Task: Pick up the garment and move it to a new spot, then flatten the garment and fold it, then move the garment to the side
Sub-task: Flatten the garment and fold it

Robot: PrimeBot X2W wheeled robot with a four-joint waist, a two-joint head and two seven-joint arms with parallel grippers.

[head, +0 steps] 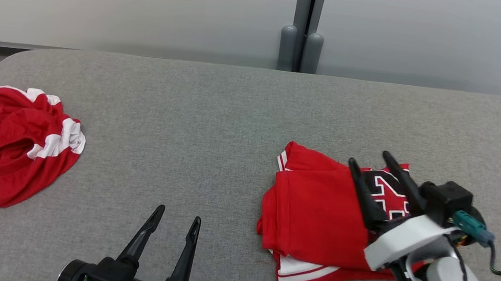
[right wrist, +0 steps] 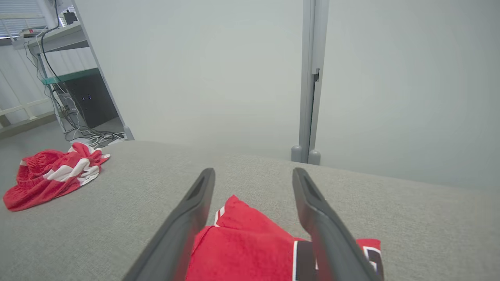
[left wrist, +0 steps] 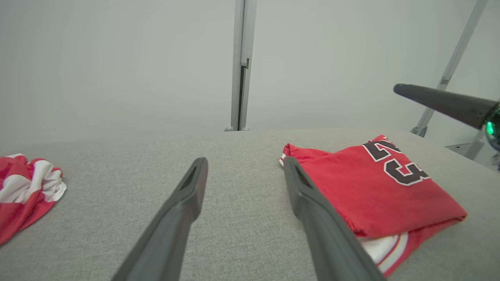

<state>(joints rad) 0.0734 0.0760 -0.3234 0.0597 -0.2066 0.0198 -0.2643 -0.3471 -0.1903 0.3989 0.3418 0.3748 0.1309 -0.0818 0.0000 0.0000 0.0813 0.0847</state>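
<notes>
**Grey surface (head: 215, 122), pale wall behind: one folded garment (head: 317, 214)**

Red, with a black-and-white number, lying flat on the surface's right half. Right tool (head: 369, 158) above it, fingers spread, gripping nothing. Left tool (head: 178, 213) by the near edge, spread, clear of the cloth. Crumpled red-and-white cloth (head: 8, 150) at far left.

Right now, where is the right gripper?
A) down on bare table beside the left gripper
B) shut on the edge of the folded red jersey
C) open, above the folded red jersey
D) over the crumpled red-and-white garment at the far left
C: the right gripper has its fingers spread with nothing between them, over the folded red jersey. The left wrist view shows one of its fingers well clear of the cloth.
</notes>
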